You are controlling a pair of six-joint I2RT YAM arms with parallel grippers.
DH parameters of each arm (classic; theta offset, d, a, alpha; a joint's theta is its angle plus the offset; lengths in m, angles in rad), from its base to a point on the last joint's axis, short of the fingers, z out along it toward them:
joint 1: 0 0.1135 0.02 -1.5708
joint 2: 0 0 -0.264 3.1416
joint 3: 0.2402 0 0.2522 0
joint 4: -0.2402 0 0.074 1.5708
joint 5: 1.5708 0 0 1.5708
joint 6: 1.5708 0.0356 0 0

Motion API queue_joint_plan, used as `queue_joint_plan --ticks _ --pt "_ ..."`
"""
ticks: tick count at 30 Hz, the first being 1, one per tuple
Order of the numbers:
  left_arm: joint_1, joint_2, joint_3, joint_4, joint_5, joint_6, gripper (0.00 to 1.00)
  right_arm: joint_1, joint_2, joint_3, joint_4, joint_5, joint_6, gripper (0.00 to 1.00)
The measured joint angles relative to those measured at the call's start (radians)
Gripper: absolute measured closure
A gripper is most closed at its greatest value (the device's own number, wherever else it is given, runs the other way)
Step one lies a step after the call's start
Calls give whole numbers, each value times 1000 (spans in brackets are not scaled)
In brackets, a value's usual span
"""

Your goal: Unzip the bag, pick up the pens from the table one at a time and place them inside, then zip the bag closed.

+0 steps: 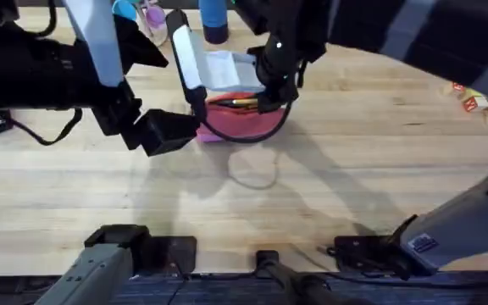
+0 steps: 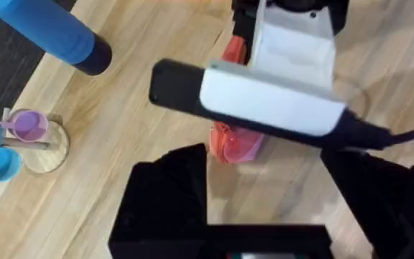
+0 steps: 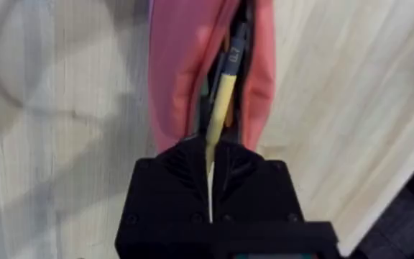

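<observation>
Overhead, your soft pink fabric pouch (image 1: 242, 119) lies on the pale light-wood plank table (image 1: 312, 195), zipper gaping open. Your right gripper (image 1: 269, 95) hangs over the opening's right end, and its wrist view shows the black fingers (image 3: 171, 180) clenched on the slim yellow pen (image 3: 221, 101), whose dark tip sits inside the pouch. Your left gripper (image 1: 195, 127) hovers open above the pouch's left end, holding nothing. A thick blue cylinder (image 1: 213, 19) stands behind.

Blk arms; white panels; blk cables
</observation>
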Motion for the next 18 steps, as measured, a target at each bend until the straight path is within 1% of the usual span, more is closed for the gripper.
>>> queue_joint_plan --ticks 4,8,12,18 --pt "0 0 0 0 -4 0 7 0 61 0 29 -4 -2 971" --pt "1 0 0 -1 -31 4 7 0 100 0 71 -26 -7 970" --pt "1 0 0 0 -45 4 7 0 108 0 104 -38 -11 970" --pt "1 0 0 0 -46 4 7 -1 112 0 126 -92 -10 970"
